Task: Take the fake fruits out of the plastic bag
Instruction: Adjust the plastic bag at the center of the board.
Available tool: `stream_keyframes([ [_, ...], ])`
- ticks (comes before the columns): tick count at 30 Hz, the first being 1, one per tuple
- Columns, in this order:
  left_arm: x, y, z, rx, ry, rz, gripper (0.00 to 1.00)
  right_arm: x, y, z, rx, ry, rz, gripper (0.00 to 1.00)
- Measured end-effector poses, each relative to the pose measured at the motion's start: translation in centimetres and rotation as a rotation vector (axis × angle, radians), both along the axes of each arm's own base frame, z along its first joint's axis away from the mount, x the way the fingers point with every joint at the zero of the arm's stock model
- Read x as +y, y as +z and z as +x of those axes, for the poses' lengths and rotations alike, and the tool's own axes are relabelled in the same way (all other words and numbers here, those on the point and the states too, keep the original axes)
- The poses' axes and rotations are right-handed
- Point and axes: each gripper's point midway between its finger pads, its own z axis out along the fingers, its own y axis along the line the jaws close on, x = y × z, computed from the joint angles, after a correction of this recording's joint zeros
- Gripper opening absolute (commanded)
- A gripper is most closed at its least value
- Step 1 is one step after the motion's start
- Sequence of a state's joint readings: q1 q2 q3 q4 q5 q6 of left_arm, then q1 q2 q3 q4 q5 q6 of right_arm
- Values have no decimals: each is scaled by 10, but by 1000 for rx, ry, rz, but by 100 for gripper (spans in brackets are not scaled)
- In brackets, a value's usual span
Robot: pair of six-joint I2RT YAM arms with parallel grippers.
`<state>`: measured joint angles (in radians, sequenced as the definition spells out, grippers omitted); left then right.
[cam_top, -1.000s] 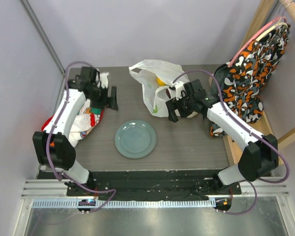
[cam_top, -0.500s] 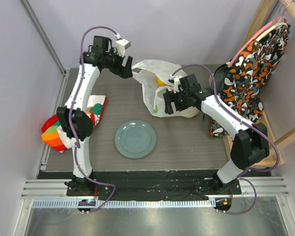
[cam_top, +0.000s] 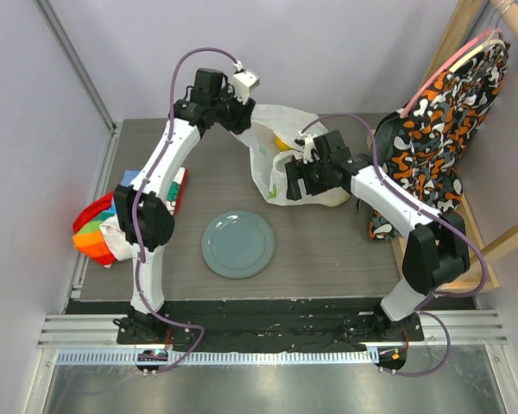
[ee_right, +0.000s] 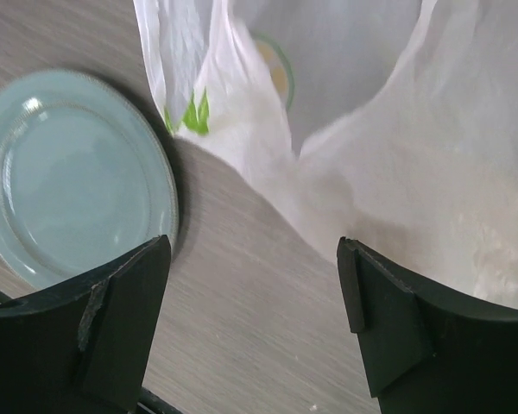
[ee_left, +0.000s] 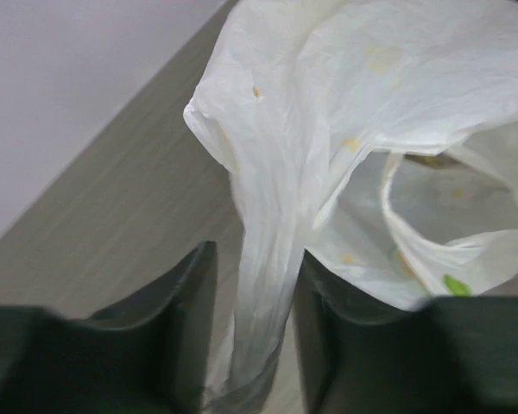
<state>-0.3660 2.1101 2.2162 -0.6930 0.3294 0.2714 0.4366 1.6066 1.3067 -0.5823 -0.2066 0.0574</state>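
The thin, crinkly, translucent white plastic bag [cam_top: 272,155] lies at the far middle of the grey wood-grain table [cam_top: 328,250]. The fake fruits are inside it. From above, one glossy yellow piece [cam_top: 282,142] shows in its mouth. In the right wrist view a green leafy shape [ee_right: 194,112] and a round pale-yellow shape with a green rim [ee_right: 276,69] are prints on the film. The round pale-teal plate [cam_top: 238,244] sits nearer the arms with nothing on it.

The left gripper [cam_top: 240,116] is at the bag's far left corner. Its two dark fingers pinch a stretched, bunched strip of the bag [ee_left: 268,285] between them. The right gripper [cam_top: 295,185] hangs over the bag's near edge with its fingers spread wide, holding nothing. The bag film [ee_right: 371,147] lies just beyond its fingers, with the plate's rim [ee_right: 168,198] beside the left one.
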Motion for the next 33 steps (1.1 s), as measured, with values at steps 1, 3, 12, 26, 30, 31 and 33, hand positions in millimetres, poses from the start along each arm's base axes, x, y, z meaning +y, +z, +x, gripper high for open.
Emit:
stream_keyframes([
  [1, 1, 5, 4, -18, 10, -4, 21, 3, 1, 5, 2, -7, 8, 86],
  [3, 4, 9, 9, -40, 25, -7, 0, 13, 7, 24, -12, -27, 34, 85],
  [12, 13, -10, -1, 34, 95, -18, 0, 53, -3, 72, -40, -24, 47, 85],
  [26, 30, -1, -6, 69, 194, -67, 0, 75, -47, 94, -79, 3, -127, 1],
  [30, 63, 22, 15, 26, 327, -109, 0, 80, 11, 129, -223, 22, -58, 1],
  [31, 73, 30, 21, 7, 358, -122, 0, 79, 31, 142, -275, 17, -36, 1],
  [33, 98, 52, 34, -41, 434, -152, 0, 73, 74, 164, -379, 2, 6, 1],
])
